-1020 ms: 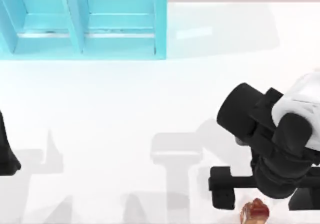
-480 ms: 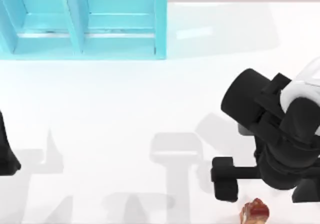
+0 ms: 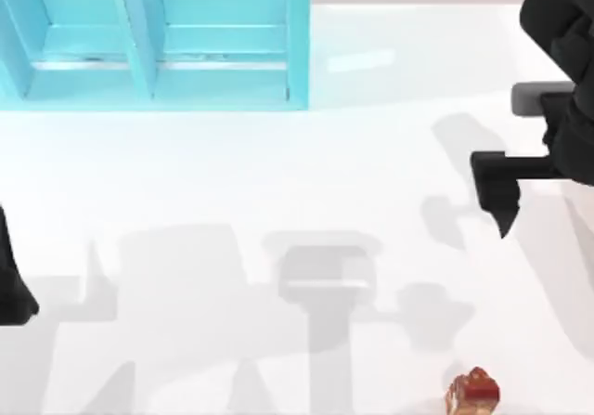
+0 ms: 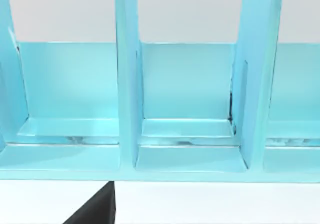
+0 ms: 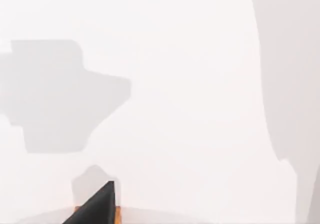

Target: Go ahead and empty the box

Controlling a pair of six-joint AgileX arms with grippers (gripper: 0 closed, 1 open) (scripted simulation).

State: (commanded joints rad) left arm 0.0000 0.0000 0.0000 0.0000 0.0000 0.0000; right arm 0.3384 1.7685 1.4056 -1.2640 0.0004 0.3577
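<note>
Hovering right fingers [image 3: 506,206] (spread unclear) at table's right | top view: red item [image 3: 473,392] | left wrist: blue box [image 4: 190,134]

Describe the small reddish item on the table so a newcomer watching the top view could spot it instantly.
Start at the light blue compartmented box at the table's far left corner, then cross the white table to the opposite near edge, right of centre. There sits a small lumpy red-brown object, well below the right end effector. It is the only warm-coloured thing on the white surface.
</note>
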